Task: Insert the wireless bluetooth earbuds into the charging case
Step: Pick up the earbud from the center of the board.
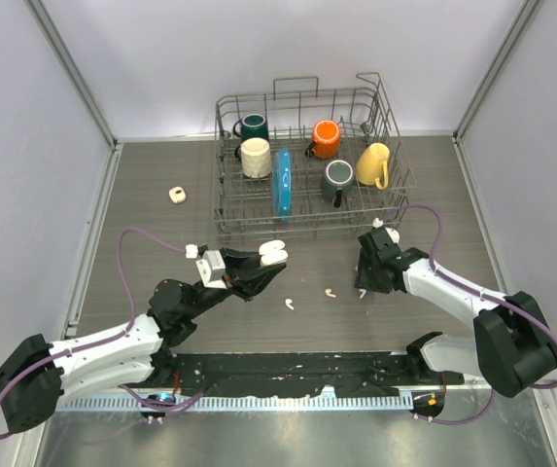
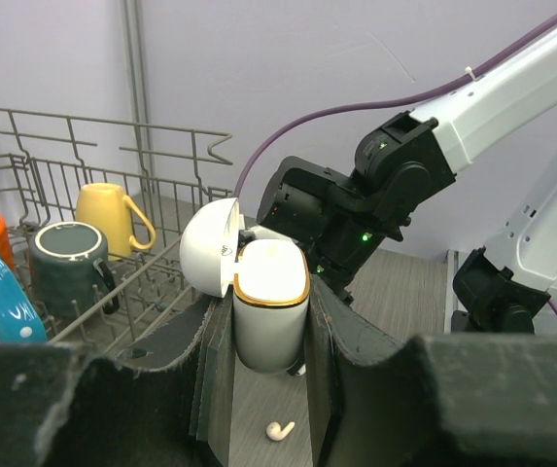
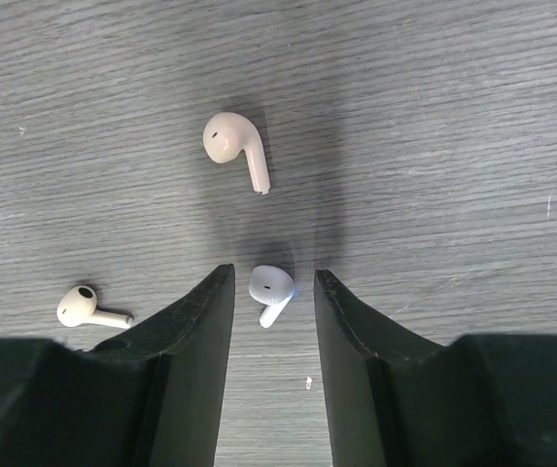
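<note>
The right fingers [image 3: 273,272] stand apart, straddling a tiny white comma-shaped plastic earbud [image 3: 271,287] that lies on the grey wood-grain table [image 3: 453,146] between their tips, touching neither. A cream short-stemmed earbud [image 3: 79,305] lies just outside one finger, and a second cream earbud [image 3: 231,141] lies beyond the tips. The left fingers [image 2: 270,336] are clamped on an upright white gold-rimmed charging case [image 2: 270,292], its round lid [image 2: 205,248] swung open sideways.

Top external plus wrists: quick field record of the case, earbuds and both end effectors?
charging case: lid open, upright
left end effector: shut on charging case
right end effector: open, straddling one earbud
other earbuds: three loose on the table, at and
inserted: cannot tell, case interior hidden
</note>
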